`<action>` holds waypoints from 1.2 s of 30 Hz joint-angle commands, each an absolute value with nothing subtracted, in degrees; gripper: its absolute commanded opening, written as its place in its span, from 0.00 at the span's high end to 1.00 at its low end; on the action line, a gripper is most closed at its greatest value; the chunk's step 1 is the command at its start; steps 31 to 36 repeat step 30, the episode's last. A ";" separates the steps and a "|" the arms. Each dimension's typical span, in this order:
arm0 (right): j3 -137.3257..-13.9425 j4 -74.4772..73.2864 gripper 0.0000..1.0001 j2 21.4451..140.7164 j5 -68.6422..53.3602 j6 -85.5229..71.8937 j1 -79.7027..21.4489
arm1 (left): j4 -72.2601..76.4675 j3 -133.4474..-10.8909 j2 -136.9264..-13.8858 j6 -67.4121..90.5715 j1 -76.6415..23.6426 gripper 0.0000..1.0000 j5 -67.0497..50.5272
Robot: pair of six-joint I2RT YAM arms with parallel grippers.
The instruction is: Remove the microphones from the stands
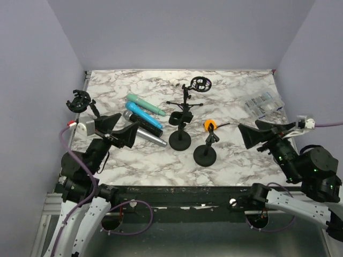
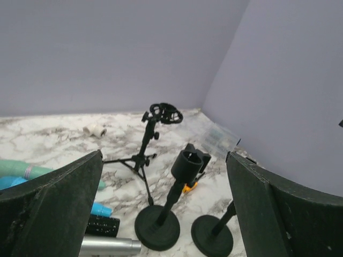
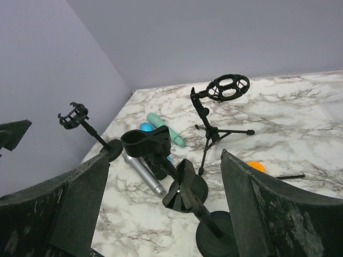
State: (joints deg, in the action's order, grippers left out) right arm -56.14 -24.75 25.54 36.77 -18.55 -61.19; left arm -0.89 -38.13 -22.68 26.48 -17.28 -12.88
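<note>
A small microphone with an orange foam head (image 1: 210, 125) and a thin black handle lies flat on the white marble table (image 1: 241, 160), right of centre. It is off its stand and held by nothing.

Just in front of it stands a black round-base stand (image 1: 205, 154), its clip empty. A second round-base stand (image 1: 180, 140), to the left, has an empty black cup holder on top. Behind both is a black tripod stand (image 1: 186, 101) carrying an empty ring-shaped shock mount (image 1: 200, 83).

Left of the stands, four handheld microphones lie side by side on the table: a teal microphone (image 1: 144, 105) farthest back, then a blue microphone (image 1: 142, 115), then a black microphone, then a silver microphone (image 1: 150, 138). At the far left edge stands another black stand with a small clip (image 1: 80, 101).

The right gripper (image 1: 257, 133) hovers at the table's right side, fingers spread wide, holding nothing. The left gripper (image 1: 122, 131) hovers beside the silver microphone, also wide open and holding nothing.

A clear plastic box (image 1: 262, 104) lies at the right rear.
</note>
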 commanded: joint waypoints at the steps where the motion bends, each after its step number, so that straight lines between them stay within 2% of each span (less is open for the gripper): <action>1: -51.47 -22.28 0.09 18.18 38.17 -17.70 -61.52 | 2.68 -35.36 -12.63 27.42 -17.44 0.02 -11.63; 3: -48.67 -19.96 0.01 13.58 38.84 -18.06 -61.48 | 4.28 -32.93 -8.11 27.80 -17.46 0.02 -11.43; 10: -43.64 -16.65 0.00 0.63 40.21 -19.78 -61.48 | 4.75 -30.32 -0.52 30.95 -17.45 0.01 -10.38; 17: -46.40 -20.95 0.00 0.61 42.54 -22.40 -61.44 | 5.77 -31.21 2.14 31.88 -17.47 0.01 -9.83; 36: -45.13 -20.79 0.00 0.44 47.24 -25.48 -61.51 | 4.01 -32.35 5.19 31.20 -17.43 0.01 -8.20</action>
